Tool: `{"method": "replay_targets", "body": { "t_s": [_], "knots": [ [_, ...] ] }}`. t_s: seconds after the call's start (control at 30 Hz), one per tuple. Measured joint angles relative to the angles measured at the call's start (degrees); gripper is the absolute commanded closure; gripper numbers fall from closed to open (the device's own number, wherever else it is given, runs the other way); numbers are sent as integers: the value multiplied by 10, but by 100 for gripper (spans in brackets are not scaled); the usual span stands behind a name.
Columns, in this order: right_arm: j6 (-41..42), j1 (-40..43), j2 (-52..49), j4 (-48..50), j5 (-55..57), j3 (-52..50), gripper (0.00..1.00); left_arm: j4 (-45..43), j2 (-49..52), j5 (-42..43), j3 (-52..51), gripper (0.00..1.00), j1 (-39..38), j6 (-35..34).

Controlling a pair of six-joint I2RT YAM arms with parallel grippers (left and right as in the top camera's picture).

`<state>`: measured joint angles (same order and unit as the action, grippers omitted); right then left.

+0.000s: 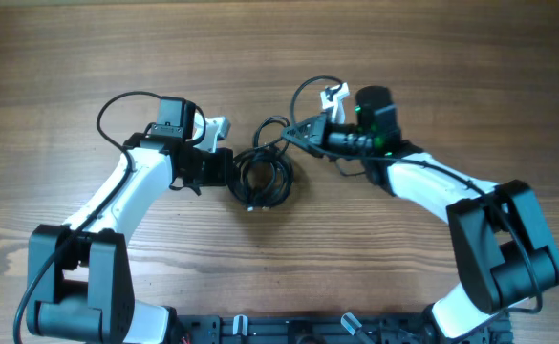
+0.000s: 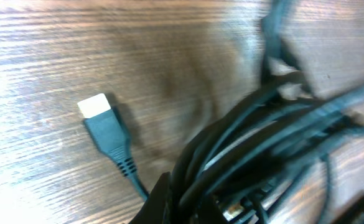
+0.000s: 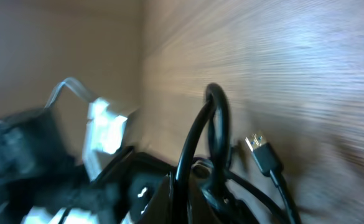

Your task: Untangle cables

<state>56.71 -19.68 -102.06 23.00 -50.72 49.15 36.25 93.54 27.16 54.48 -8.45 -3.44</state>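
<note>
Cables (image 1: pixel 263 179): bunched in one loose coil on the counter (image 1: pixel 279 57), squarely between the two arms.

Left tool (image 1: pixel 229 174): pressed together at the coil's left edge, pinching a thick bunch of strands. Shows in the left wrist view as dark cords crowding down into the tool at the bottom of the picture.

Right tool (image 1: pixel 290 139): likewise pressed together, at the coil's upper right, apparently nipping a single strand. Leaves a loop (image 3: pixel 214 124) standing upright just ahead of it in the right wrist view.

Hence the relation that matters: coil touched on both sides, neither arm nearer. Grip-to-grip line runs across the counter, left to right, tilted a little away from the arm bases on the right side. Bulk of the coil hangs on the near side of that line.

Two free ends in sight: a white-tipped plug (image 2: pixel 101 112) flat on the counter, just clear of the bundle; a silver-tipped plug (image 3: pixel 262 152) beside the loop.

Probably calls for drawing the tools apart along that line, left one anchoring the bunch. Risks cinching the knot if the nipped strand passes under others; cannot tell its routing through the coil.
</note>
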Motion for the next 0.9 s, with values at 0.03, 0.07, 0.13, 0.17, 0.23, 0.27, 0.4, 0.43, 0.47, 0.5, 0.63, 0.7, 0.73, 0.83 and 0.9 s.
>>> {"method": "replay_targets", "body": {
  "t_s": [0.03,0.07,0.13,0.17,0.23,0.27,0.4,0.43,0.47,0.5,0.63,0.7,0.73,0.83,0.9],
  "knots": [
    [-8,10,0,3,-31,0,96,-1,0,-6,0,96,-1,-7],
    [-17,21,0,4,-66,0,96,-1,0,-26,0,96,-4,-25],
    [-31,31,-1,-3,-108,0,96,2,0,-70,1,96,-9,-65],
    [-35,33,-2,-7,-119,0,96,6,-1,-92,2,96,-12,-90],
    [-40,37,-5,-9,-134,0,96,21,-2,-140,6,96,-17,-136],
    [-41,38,-7,-10,-139,0,96,24,-3,-155,7,96,-18,-152],
    [-43,54,-15,-11,-166,0,96,32,-8,-201,11,96,-19,-212],
    [-43,59,-16,-11,-172,0,96,35,-9,-200,13,96,-19,-219],
    [-44,67,-16,-11,-179,0,96,35,-9,-200,13,96,-19,-223],
    [-43,73,-18,-11,-185,0,96,36,-9,-196,15,96,-16,-227],
    [-43,95,-19,-13,-213,0,96,38,-12,-152,18,96,10,-230],
    [-48,103,-19,-36,-217,-1,96,38,-12,-132,18,96,16,-231],
    [-56,107,-19,-57,-218,-1,96,38,-12,-125,18,96,17,-230],
    [-110,112,-19,-169,-206,2,96,32,-12,-107,16,96,23,-218],
    [-146,111,-19,-237,-183,2,96,30,-12,-93,12,96,29,-202]
  ]
}}
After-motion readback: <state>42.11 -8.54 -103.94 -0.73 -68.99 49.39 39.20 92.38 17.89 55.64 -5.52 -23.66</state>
